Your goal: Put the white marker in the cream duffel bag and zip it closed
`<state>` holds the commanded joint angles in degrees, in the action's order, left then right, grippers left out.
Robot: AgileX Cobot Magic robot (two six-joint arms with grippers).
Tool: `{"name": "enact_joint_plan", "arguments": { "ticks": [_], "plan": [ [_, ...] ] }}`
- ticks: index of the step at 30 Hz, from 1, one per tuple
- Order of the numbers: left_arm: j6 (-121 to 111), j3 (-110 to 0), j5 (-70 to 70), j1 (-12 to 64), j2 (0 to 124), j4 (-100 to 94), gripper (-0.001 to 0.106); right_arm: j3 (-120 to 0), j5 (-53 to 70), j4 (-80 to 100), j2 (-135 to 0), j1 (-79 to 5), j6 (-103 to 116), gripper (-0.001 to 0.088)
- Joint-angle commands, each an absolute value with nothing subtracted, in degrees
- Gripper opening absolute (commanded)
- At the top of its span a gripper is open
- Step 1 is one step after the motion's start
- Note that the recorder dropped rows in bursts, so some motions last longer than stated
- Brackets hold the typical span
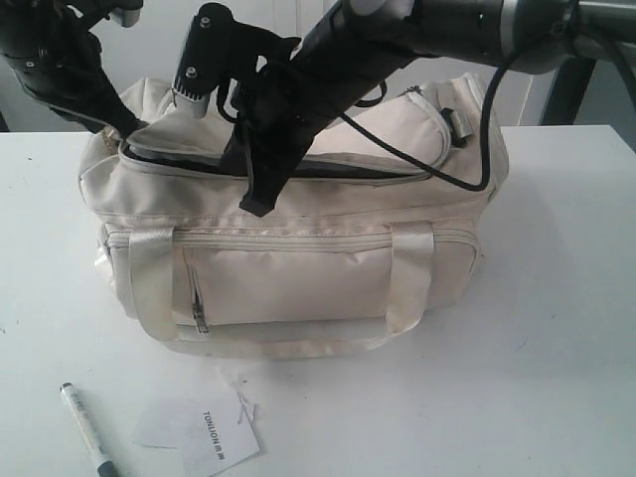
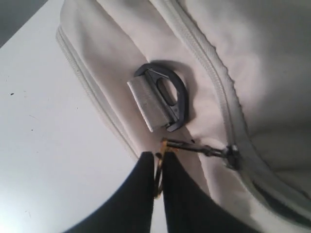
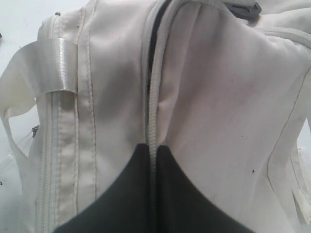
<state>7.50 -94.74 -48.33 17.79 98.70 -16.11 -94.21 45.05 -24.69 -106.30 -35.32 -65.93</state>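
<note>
Spotting the white marker (image 1: 85, 429) flat on the worktop (image 1: 556, 378), out in front of the cream duffel bag (image 1: 298, 273) towards its left corner, well apart from it and just beside a paper tag (image 1: 214, 437). Not in the bag, then; cannot tick off the first half.

Up top now, looking at the curved top zipper (image 1: 368, 171): parted along most of its run, with dark lining on show through the gap. Wide enough to drop something slim through, by the look of it.

Over to the left tool (image 2: 158, 167) at the bag's end: pinched all but shut on the gold ring of the zip pull (image 2: 194, 144), with the slider (image 2: 231, 156) just beyond and a dark end clip (image 2: 163, 102) close by.

And the right tool (image 3: 153, 151), reaching across the middle: closed tight, nipping the bag's fabric right at the zipper seam.

Busy with the opening only, judging from this: on the bag with both tools, on the marker with neither.

Left to do, at a guess: letting go with one tool, fetching the marker off the worktop, dropping it through the gap, then running the slider along the curve to close up.
</note>
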Motion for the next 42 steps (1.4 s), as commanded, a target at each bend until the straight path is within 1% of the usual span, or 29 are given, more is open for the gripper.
{"name": "enact_joint_plan", "arguments": {
  "ticks": [2, 4, 5, 7, 11, 15, 19, 25, 29, 33, 39, 42],
  "plan": [
    [5.19, -94.74, -50.57, 17.79, 98.59, -15.83, 0.057, -94.21, 44.95, -24.69, -106.3, -35.32, -65.46, 0.0],
    [2.59, -94.74, -52.63, 17.79, 97.8, -16.34, 0.073, -94.21, 44.64, -24.69, -106.3, -35.32, -64.66, 0.0],
    [1.39, -94.74, -53.98, 17.79, 97.1, -16.46, 0.076, -94.21, 44.23, -24.69, -106.3, -35.32, -63.54, 0.0],
    [0.65, -94.74, -56.01, 17.79, 95.33, -16.22, 0.076, -94.21, 43.1, -24.69, -106.3, -35.32, -61.42, 0.0],
    [0.0, -94.74, -58.21, 17.79, 91.19, -14.98, 0.073, -94.21, 42.77, -24.69, -106.3, -35.32, -58.76, 0.0],
    [0.0, -93.9, -61.21, 17.79, 87.6, -9.89, 0.072, -94.21, 42.77, -24.69, -106.3, -35.32, -56.29, 0.0],
    [-3.86, -86.54, -56.77, 17.79, 83.62, -4.81, 0.072, -94.21, 42.77, -24.69, -106.3, -35.32, -55.06, 0.0],
    [-17.03, -74.55, -48.05, 17.79, 78.43, -2.01, 0.072, -94.21, 43.29, -24.69, -106.3, -35.32, -51.69, 0.0],
    [-24.54, -69.34, -43.48, 17.79, 76.41, 0.0, 0.072, -94.21, 43.84, -24.69, -106.3, -35.32, -50.92, 0.0],
    [-25.55, -66.44, -38.5, 17.27, 77.15, 4.36, 0.072, -94.21, 43.99, -24.69, -106.3, -35.32, -50.92, 0.0],
    [-19.66, -65.81, -37.44, 10.65, 79.02, 16.15, 0.072, -94.1, 44.76, -24.69, -106.3, -35.32, -50.92, 0.0],
    [-17.91, -65.72, -36.59, 9.47, 79.64, 18.38, 0.072, -94.1, 43.77, -24.69, -106.3, -35.32, -50.92, 0.0]
  ]
}}
